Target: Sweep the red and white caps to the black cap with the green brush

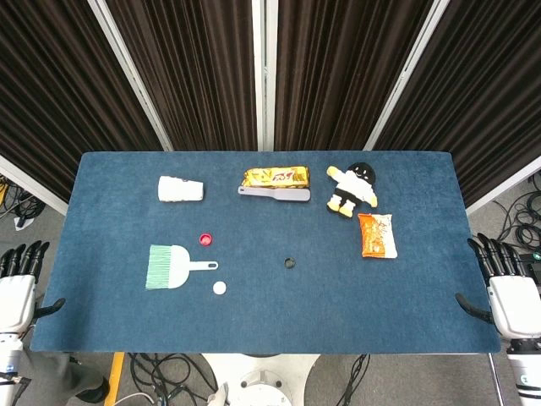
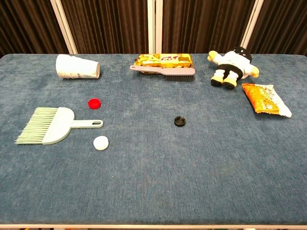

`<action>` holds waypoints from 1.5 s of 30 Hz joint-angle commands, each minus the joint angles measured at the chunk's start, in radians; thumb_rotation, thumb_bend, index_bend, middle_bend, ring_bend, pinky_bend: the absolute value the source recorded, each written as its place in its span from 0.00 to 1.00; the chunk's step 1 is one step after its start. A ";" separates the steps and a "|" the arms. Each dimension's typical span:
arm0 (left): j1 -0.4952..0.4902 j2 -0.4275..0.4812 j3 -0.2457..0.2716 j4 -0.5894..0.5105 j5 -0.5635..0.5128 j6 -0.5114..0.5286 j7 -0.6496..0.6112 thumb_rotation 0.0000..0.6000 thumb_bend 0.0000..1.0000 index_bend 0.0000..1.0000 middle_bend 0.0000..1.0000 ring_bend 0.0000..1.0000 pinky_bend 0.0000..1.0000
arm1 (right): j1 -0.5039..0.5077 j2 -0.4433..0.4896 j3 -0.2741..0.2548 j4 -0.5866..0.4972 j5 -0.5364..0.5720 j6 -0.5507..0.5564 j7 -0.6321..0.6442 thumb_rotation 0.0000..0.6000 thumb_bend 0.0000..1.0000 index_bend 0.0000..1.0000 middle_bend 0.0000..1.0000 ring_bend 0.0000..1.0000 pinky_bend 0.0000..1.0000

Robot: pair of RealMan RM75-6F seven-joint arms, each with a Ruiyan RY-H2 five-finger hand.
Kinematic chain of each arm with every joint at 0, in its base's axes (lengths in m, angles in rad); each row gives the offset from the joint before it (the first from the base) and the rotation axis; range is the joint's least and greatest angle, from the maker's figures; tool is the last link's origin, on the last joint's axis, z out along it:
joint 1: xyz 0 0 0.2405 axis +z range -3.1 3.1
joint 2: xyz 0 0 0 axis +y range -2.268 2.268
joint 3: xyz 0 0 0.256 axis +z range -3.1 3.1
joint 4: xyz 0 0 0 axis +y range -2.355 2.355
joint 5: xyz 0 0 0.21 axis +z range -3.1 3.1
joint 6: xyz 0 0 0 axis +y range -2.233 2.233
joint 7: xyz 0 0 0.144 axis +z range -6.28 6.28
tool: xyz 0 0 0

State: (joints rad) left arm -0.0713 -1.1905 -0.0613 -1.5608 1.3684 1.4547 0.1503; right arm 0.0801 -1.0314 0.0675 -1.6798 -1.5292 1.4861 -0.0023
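Observation:
The green brush [image 1: 172, 266] [image 2: 50, 125] lies flat on the left of the blue table, bristles to the left, handle to the right. A red cap [image 1: 204, 238] [image 2: 94, 102] sits just above its handle. Just below the handle lies a white cap [image 1: 220, 288] [image 2: 100, 142]. The black cap [image 1: 290, 262] [image 2: 180, 120] rests near the table's middle. My left hand [image 1: 17, 283] hangs off the table's left edge, fingers apart, holding nothing. Off the right edge, my right hand [image 1: 505, 283] is likewise open. Neither hand shows in the chest view.
Along the back stand a tipped stack of white cups [image 1: 181, 189], a yellow snack bar [image 1: 275, 177] with a grey brush [image 1: 275, 194] in front, a plush doll [image 1: 352, 188], and an orange snack bag [image 1: 377, 234].

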 commanded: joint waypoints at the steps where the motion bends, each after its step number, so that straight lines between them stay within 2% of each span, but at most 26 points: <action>1: 0.001 -0.007 -0.002 0.008 0.000 0.007 0.009 1.00 0.06 0.05 0.04 0.00 0.05 | 0.000 0.001 -0.001 -0.002 0.000 0.000 0.000 1.00 0.13 0.00 0.00 0.00 0.00; 5: -0.003 -0.012 -0.004 0.012 0.007 0.007 0.008 1.00 0.06 0.07 0.05 0.00 0.05 | -0.003 0.002 0.000 -0.003 -0.003 0.008 0.005 1.00 0.13 0.00 0.00 0.00 0.00; 8: -0.019 -0.015 -0.012 0.016 0.022 0.000 -0.004 1.00 0.07 0.12 0.09 0.01 0.05 | -0.009 0.007 0.001 -0.003 0.001 0.019 0.016 1.00 0.14 0.00 0.00 0.00 0.00; 10: -0.039 -0.020 -0.027 0.020 0.030 -0.011 -0.018 1.00 0.10 0.16 0.14 0.02 0.05 | -0.011 0.011 0.006 -0.002 0.001 0.028 0.018 1.00 0.14 0.00 0.00 0.00 0.00; 13: -0.090 -0.025 -0.049 0.021 0.052 -0.053 -0.050 1.00 0.16 0.27 0.26 0.09 0.05 | -0.007 0.017 0.009 0.000 -0.007 0.030 0.018 1.00 0.15 0.00 0.00 0.00 0.00; 15: -0.130 -0.032 -0.062 0.027 0.066 -0.091 -0.059 1.00 0.19 0.33 0.36 0.17 0.05 | -0.003 0.023 0.009 -0.001 -0.011 0.023 0.015 1.00 0.16 0.00 0.00 0.00 0.00; 17: -0.181 -0.047 -0.072 0.035 0.078 -0.143 -0.042 1.00 0.20 0.37 0.40 0.21 0.05 | 0.000 0.028 0.010 -0.003 -0.012 0.021 0.013 1.00 0.16 0.00 0.00 0.00 0.00; 22: -0.301 -0.111 -0.099 0.052 0.074 -0.274 0.005 1.00 0.23 0.38 0.41 0.22 0.06 | 0.002 0.035 0.015 -0.004 -0.002 0.018 0.012 1.00 0.16 0.00 0.00 0.00 0.00; 30: -0.424 -0.229 -0.093 0.089 0.042 -0.407 0.176 1.00 0.24 0.38 0.41 0.22 0.09 | 0.002 0.038 0.017 0.001 0.012 0.014 0.019 1.00 0.16 0.00 0.00 0.00 0.00; 32: -0.443 -0.259 -0.088 0.101 0.029 -0.426 0.213 1.00 0.25 0.39 0.41 0.23 0.13 | 0.001 0.035 0.016 0.006 0.015 0.012 0.022 1.00 0.16 0.00 0.00 0.00 0.00; 37: -0.480 -0.321 -0.083 0.121 -0.026 -0.474 0.276 1.00 0.25 0.39 0.41 0.27 0.31 | 0.003 0.029 0.015 0.017 0.018 0.005 0.031 1.00 0.16 0.00 0.00 0.00 0.00; 40: -0.496 -0.354 -0.082 0.136 -0.064 -0.489 0.321 1.00 0.25 0.39 0.41 0.27 0.35 | 0.004 0.026 0.015 0.023 0.019 0.003 0.037 1.00 0.16 0.00 0.00 0.00 0.00; 42: -0.502 -0.370 -0.082 0.138 -0.089 -0.493 0.350 1.00 0.25 0.39 0.41 0.27 0.34 | 0.004 0.024 0.014 0.028 0.019 0.003 0.042 1.00 0.16 0.00 0.00 0.00 0.00; 44: -0.506 -0.390 -0.079 0.138 -0.111 -0.489 0.376 1.00 0.25 0.38 0.41 0.24 0.26 | 0.003 0.020 0.014 0.035 0.020 0.004 0.047 1.00 0.16 0.00 0.00 0.00 0.00; 45: -0.508 -0.398 -0.077 0.139 -0.118 -0.486 0.388 1.00 0.25 0.38 0.41 0.21 0.19 | 0.003 0.019 0.015 0.038 0.021 0.004 0.050 1.00 0.16 0.00 0.00 0.00 0.00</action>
State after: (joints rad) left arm -0.5727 -1.5742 -0.1417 -1.4253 1.2652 0.9680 0.5218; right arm 0.0835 -1.0121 0.0820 -1.6429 -1.5090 1.4898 0.0468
